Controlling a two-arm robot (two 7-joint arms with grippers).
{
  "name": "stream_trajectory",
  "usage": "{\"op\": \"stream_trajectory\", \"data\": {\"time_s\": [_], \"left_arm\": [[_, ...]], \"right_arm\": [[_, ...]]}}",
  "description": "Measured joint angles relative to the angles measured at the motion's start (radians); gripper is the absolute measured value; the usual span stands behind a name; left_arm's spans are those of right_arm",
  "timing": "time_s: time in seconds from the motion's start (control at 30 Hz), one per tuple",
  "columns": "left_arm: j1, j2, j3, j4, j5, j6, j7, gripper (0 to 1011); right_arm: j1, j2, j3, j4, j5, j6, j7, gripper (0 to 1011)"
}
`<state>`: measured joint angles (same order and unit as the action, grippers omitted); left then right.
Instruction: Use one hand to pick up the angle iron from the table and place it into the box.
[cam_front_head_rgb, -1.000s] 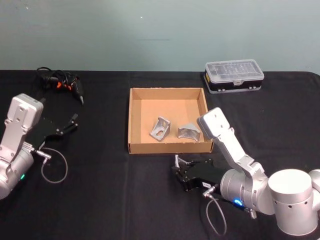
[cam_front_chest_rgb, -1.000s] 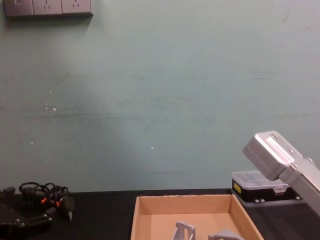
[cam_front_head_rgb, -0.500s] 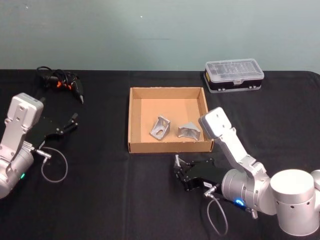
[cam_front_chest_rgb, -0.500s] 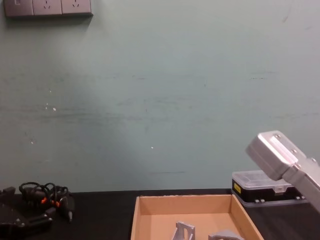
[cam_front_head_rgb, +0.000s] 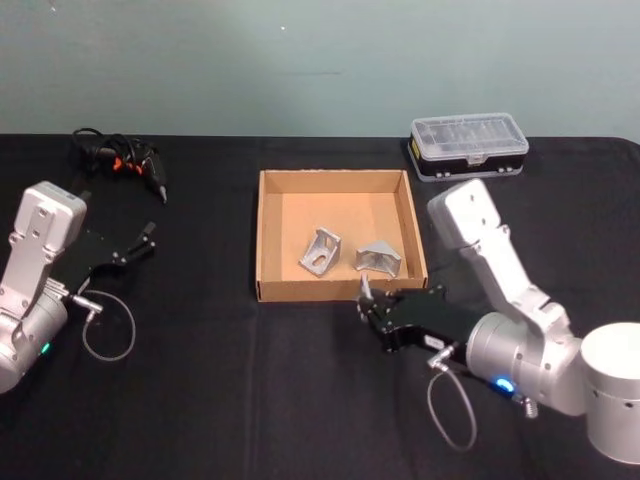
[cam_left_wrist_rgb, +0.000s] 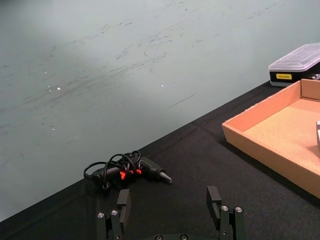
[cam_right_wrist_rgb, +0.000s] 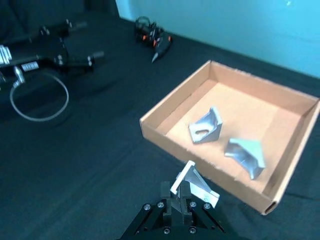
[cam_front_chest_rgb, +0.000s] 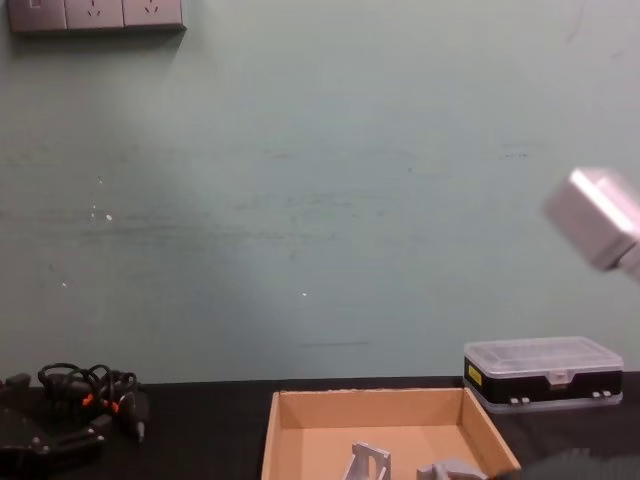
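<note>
My right gripper (cam_front_head_rgb: 368, 303) hovers just in front of the box's near wall, shut on a silver angle iron (cam_front_head_rgb: 366, 289). The right wrist view shows that angle iron (cam_right_wrist_rgb: 196, 185) pinched between the black fingers (cam_right_wrist_rgb: 166, 192), raised above the table (cam_front_head_rgb: 220, 390). The tan cardboard box (cam_front_head_rgb: 334, 177) lies at the table's middle and holds two more angle irons (cam_front_head_rgb: 319, 252) (cam_front_head_rgb: 378, 260), which also appear in the right wrist view (cam_right_wrist_rgb: 206, 126) (cam_right_wrist_rgb: 245, 152). My left gripper (cam_front_head_rgb: 148, 240) rests parked at the left, open (cam_left_wrist_rgb: 168, 196).
A black case with a clear lid (cam_front_head_rgb: 468, 147) stands behind the box to the right. A black tool with coiled cable (cam_front_head_rgb: 122, 160) lies at the back left. A loose cable loop (cam_front_head_rgb: 108, 330) hangs by the left arm.
The right arm has risen almost straight up, lifting the angle iron from the table in front of the box's near wall. The left arm has stayed still.
</note>
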<state>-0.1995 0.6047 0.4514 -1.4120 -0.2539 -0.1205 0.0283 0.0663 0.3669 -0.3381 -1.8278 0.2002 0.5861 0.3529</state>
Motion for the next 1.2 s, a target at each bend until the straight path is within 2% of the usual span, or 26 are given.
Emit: {"op": "stream_trajectory", "data": {"time_s": [0.27, 0.4, 0.53, 0.73, 0.8, 0.93, 1.03, 1.2], "left_arm": [[0.000, 0.000, 0.000, 0.000, 0.000, 0.000, 0.000, 1000], [0.000, 0.000, 0.000, 0.000, 0.000, 0.000, 0.000, 1000], [0.000, 0.000, 0.000, 0.000, 0.000, 0.000, 0.000, 1000], [0.000, 0.000, 0.000, 0.000, 0.000, 0.000, 0.000, 1000], [0.000, 0.000, 0.000, 0.000, 0.000, 0.000, 0.000, 1000], [0.000, 0.000, 0.000, 0.000, 0.000, 0.000, 0.000, 1000], [0.000, 0.000, 0.000, 0.000, 0.000, 0.000, 0.000, 1000], [0.000, 0.000, 0.000, 0.000, 0.000, 0.000, 0.000, 1000]], "right_arm": [[-0.004, 0.022, 0.047, -0.060, 0.029, -0.033, -0.014, 118], [0.020, 0.029, 0.065, -0.063, 0.037, -0.053, -0.022, 118], [0.062, 0.031, 0.069, -0.035, 0.038, -0.074, -0.026, 118], [0.146, 0.016, 0.049, 0.058, 0.037, -0.108, -0.026, 118], [0.191, 0.000, 0.033, 0.122, 0.035, -0.126, -0.025, 118], [0.234, -0.019, 0.018, 0.189, 0.031, -0.142, -0.024, 118], [0.291, -0.045, -0.006, 0.277, 0.025, -0.157, -0.020, 118], [0.351, -0.074, -0.029, 0.375, 0.014, -0.167, -0.017, 118]]}}
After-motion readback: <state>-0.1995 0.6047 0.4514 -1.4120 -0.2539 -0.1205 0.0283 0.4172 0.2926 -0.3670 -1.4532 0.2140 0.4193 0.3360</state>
